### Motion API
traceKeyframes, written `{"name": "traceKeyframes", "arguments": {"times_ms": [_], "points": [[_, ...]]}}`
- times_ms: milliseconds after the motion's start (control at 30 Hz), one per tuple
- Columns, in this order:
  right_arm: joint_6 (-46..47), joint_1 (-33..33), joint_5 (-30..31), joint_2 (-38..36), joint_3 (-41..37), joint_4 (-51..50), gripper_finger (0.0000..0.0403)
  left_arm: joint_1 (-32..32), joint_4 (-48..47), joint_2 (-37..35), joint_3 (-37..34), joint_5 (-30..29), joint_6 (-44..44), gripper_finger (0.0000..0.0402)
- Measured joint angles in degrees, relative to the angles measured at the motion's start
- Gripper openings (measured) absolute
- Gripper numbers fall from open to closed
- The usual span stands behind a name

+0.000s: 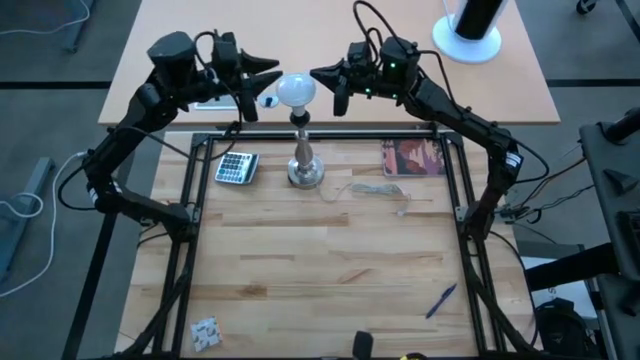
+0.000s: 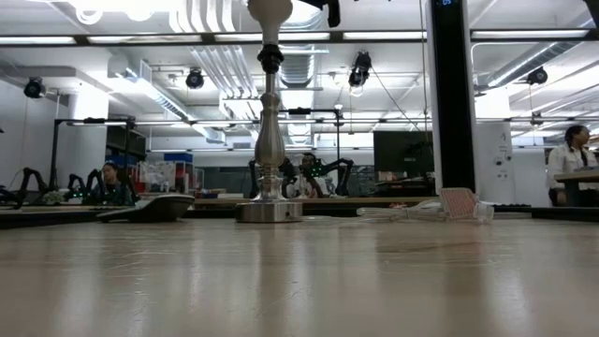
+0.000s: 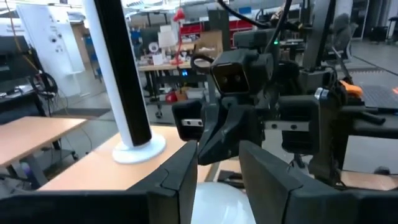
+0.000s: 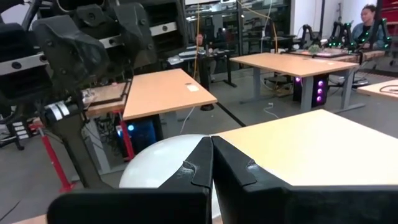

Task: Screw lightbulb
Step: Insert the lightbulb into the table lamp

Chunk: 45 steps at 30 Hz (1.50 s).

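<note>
The small white frosted lightbulb [image 1: 296, 90] sits atop the silver stand [image 1: 304, 160]; left gripper [image 1: 270, 78] jaws part-open beside it, right gripper [image 1: 318, 74] jaws closed, empty.

Both arms are raised at the far end of the frame, elbows bent outward, wrists turned in toward each other. The left pincer [image 1: 272, 80] is held level with its fingers [image 3: 180, 180] parted. The right pincer [image 1: 318, 75] is pointed back at it, its fingers [image 4: 230, 168] pressed fully together.
</note>
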Motion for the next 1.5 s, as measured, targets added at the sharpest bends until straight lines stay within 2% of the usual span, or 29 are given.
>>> {"name": "traceKeyframes", "arguments": {"times_ms": [233,700,1067,1233,1500], "points": [[0.0,0.0,0.0,0.0,0.0,-0.1,0.0000,0.0,-0.4,-0.1,-0.1,0.0,0.0,0.0105],[0.0,0.0,0.0,0.0,0.0,-0.2,0.0000,0.0,-1.6,-0.1,-0.2,-0.5,-0.3,0.0126],[0.6,0.0,0.0,0.0,0.0,-0.3,0.0000,0.0,6.2,-0.1,-0.1,-0.2,-8.5,0.0137],[1.2,0.0,0.0,0.0,0.0,-0.5,0.0000,0.0,14.0,-0.3,0.3,4.2,-15.4,0.0138],[1.0,0.0,0.0,0.0,0.0,-0.5,0.0000,0.1,13.3,-0.3,0.3,4.5,-16.5,0.0122]]}}
